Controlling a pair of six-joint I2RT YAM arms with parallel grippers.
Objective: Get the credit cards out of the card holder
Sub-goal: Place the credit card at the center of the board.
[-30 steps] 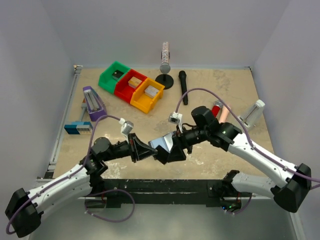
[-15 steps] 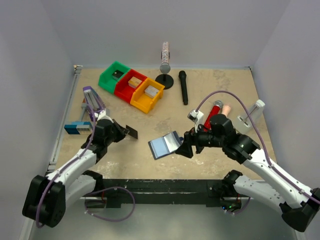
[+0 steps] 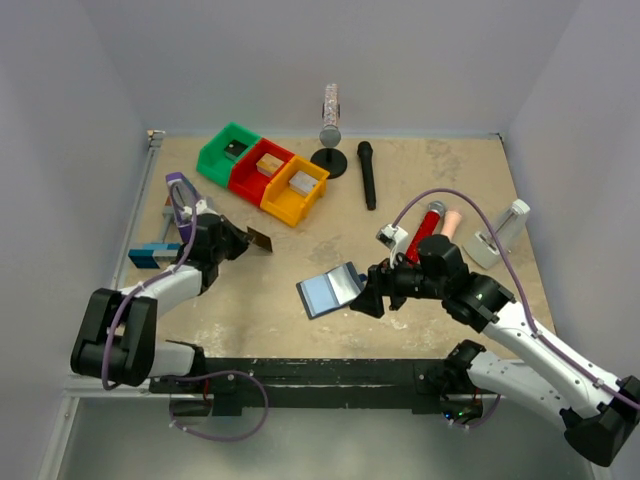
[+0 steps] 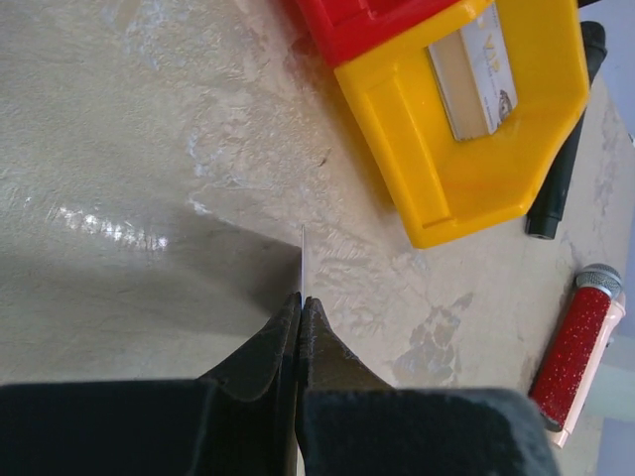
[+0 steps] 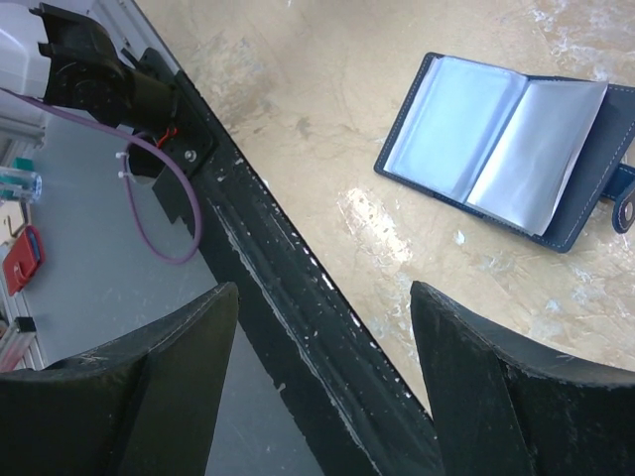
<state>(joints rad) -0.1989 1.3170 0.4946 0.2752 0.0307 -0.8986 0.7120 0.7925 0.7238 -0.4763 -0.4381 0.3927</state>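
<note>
Card holder (image 3: pixel 328 290) lies spread open on the table (image 3: pixel 430 180), pale blue-grey pockets facing up, just ahead of the right gripper (image 3: pixel 368 297), beyond its fingertips and not touching them. Those jaws stand wide, released, with nothing between them. From the right wrist view the holder sits ahead and off to the right of the gap, its little snap tab sticking out at the far right end. Over on the other side, the left gripper (image 3: pixel 243 240) is clenched tight on a credit card (image 3: pixel 261 238), a thin dark card poking straight out past the fingertips and well apart from the holder. From the left wrist view the card is edge-on, a fine line rising from the pinched tips. Ahead of those jaws and to their right sits the yellow bin (image 4: pixel 466 149) with a small block (image 4: pixel 476 69) inside, and farther right a red glitter microphone (image 4: pixel 580 347) lies on the table
</note>
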